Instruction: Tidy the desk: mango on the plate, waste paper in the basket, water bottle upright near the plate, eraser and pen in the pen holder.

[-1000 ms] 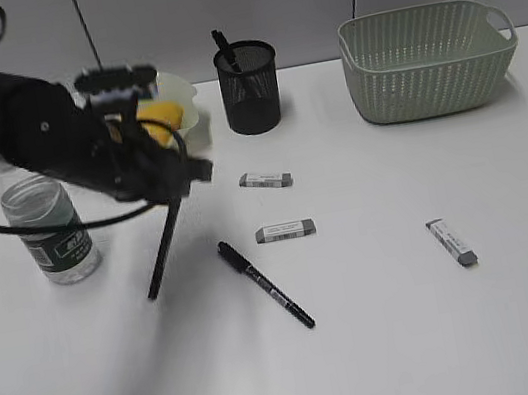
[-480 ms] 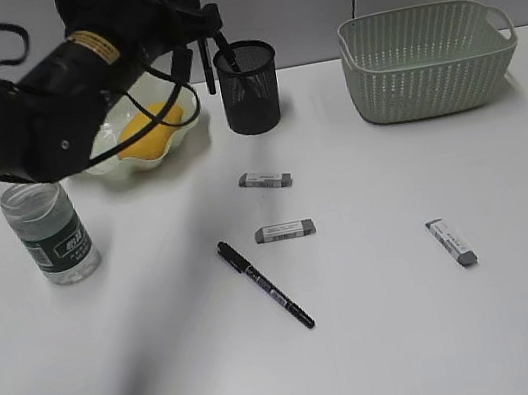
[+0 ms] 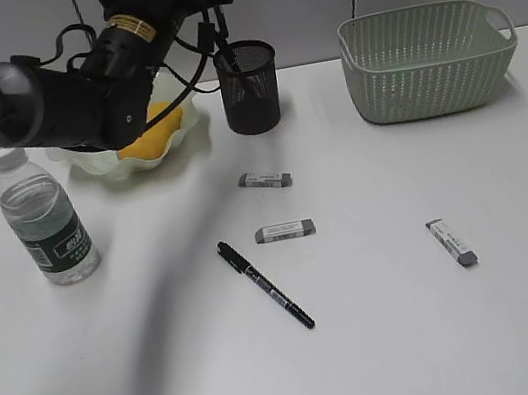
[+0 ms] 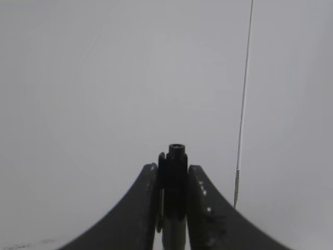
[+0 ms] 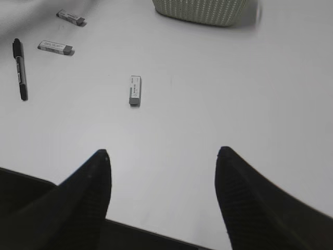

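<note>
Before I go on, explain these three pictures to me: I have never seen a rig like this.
It is a two-armed table robot. The exterior view faces the desk; the other two look out from each wrist.

The left gripper pinches a black pen, raised beside the pen holder. The right gripper hangs open, empty.

On the desk: mango on the plate, upright water bottle, basket, another pen and three erasers.
</note>
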Controlling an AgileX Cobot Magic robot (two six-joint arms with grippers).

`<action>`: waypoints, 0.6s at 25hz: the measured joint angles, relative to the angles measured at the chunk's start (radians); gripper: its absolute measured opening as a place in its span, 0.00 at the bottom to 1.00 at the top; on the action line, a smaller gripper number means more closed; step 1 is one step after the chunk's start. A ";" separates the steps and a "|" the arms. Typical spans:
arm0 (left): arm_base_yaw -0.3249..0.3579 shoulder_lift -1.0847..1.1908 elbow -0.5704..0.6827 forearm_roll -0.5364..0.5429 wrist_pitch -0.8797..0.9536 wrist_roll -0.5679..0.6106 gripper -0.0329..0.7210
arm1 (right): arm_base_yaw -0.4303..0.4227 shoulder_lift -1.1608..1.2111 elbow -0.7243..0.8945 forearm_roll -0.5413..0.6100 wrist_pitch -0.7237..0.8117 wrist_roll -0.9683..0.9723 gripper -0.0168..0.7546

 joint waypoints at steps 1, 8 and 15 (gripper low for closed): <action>0.001 0.016 -0.027 0.002 0.013 0.000 0.20 | 0.000 0.000 0.000 0.000 0.000 0.000 0.67; 0.009 0.158 -0.159 0.009 0.049 0.000 0.20 | 0.000 0.000 0.000 0.000 0.001 0.001 0.67; 0.013 0.231 -0.233 0.014 0.056 0.000 0.23 | 0.000 0.000 0.000 -0.004 0.000 0.008 0.67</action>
